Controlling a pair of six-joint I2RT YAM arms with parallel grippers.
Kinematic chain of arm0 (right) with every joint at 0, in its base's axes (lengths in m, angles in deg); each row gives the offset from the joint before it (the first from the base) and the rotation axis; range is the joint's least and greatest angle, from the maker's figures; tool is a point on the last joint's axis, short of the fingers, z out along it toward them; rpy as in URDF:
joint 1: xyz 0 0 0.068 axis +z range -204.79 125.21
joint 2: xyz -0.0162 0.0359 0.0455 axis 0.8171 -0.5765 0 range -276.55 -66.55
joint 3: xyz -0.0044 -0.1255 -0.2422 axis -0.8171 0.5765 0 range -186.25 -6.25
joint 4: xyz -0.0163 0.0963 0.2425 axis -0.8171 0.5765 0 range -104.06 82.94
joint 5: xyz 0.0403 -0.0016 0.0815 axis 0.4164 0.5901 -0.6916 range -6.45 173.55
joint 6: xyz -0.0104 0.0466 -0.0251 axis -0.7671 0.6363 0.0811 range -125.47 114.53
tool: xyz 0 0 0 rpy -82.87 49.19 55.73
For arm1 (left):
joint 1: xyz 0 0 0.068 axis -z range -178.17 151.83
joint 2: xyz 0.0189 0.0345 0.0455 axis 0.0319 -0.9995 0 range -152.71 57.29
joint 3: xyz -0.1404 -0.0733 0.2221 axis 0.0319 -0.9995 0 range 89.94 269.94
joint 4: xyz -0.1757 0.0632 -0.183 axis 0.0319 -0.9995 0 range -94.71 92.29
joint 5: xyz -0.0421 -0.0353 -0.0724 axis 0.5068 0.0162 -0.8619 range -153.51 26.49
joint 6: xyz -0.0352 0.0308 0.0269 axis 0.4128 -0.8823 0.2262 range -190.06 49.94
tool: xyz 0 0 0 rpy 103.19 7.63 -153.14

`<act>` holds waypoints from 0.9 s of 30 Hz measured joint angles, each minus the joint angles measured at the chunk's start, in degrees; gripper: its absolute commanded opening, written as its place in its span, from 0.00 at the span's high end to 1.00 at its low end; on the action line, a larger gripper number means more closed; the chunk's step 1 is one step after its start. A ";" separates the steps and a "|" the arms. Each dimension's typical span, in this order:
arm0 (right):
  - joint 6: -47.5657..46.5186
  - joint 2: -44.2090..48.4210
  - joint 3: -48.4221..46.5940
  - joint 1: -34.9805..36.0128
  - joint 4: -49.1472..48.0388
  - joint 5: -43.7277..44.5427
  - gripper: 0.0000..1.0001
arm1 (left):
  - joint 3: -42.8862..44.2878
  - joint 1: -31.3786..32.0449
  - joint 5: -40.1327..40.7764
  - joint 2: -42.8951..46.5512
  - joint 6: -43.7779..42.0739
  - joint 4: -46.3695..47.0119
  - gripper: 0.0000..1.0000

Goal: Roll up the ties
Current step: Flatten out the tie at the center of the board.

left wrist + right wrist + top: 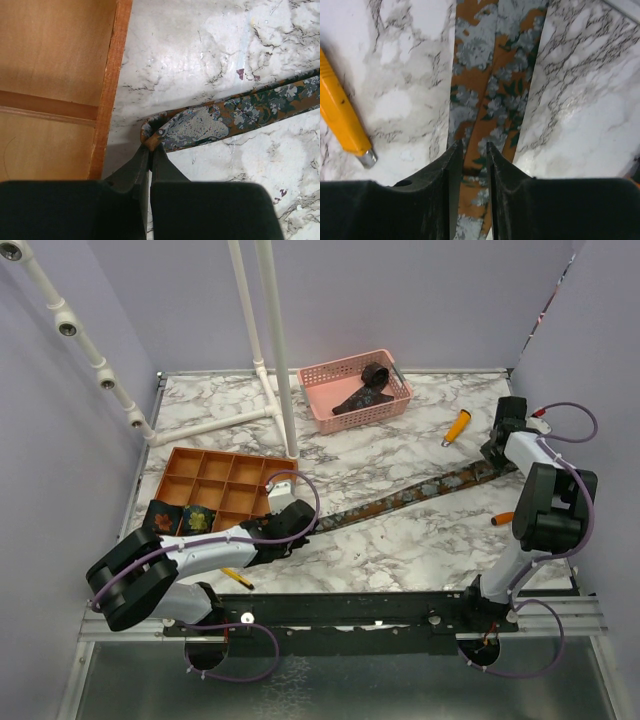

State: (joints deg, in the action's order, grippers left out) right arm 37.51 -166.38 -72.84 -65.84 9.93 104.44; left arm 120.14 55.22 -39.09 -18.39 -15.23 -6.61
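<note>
Left gripper (151, 148): jaws all but closed, pinching the folded-over tip of the unrolled tie (235, 110), just beside the outer wall of the orange compartment tray (113, 75). The tip curls up slightly at the pinch point. The tie is brown/orange with a grey-green floral pattern. It lies flat on the marble tabletop (400, 540), running diagonally from the left gripper (300, 516) by the tray's near right corner up to the right gripper (497, 453). Right gripper (471, 156): jaws down to a narrow slit and still closing above the far end of the tie, not yet clamped on it. An orange-handled tool (342, 120) lies on the table just left of the right fingers, not touching the tie. Two rolled ties (180, 520) sit side by side in the tray's near-left compartments. One more dark tie (365, 388) lies loose in the pink basket (322, 375) at the back. A white PVC frame (275, 350) stands left of the basket.
</note>
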 measured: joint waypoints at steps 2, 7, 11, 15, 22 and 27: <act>-1.20 -1.68 -1.42 -0.79 -0.09 0.59 0.72 | -0.13 0.00 0.00 0.26 -0.02 -0.17 1.00; -3.87 -8.33 -7.02 -1.97 1.77 1.16 0.76 | -0.55 0.00 -0.09 0.68 -0.04 -0.11 1.00; -3.50 -14.19 -11.13 -3.98 2.60 0.02 0.76 | -0.70 0.00 -0.20 0.87 -0.26 -0.09 1.00; -2.49 -14.29 -11.37 -9.27 3.08 -2.27 0.77 | -0.68 0.00 -0.22 0.81 -0.63 -0.07 1.00; -2.43 -11.52 -7.28 -15.26 2.16 -4.46 0.78 | 1.70 0.11 -0.50 -1.95 -2.08 -0.24 1.00; -1.73 -7.89 -1.95 -17.14 -0.07 -4.02 0.77 | 3.98 0.11 -0.46 -4.35 -3.69 -0.72 1.00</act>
State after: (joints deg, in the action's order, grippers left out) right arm 35.79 -174.27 -74.79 -82.98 9.87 100.41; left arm 124.12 55.33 -39.55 -22.74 -18.93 -7.33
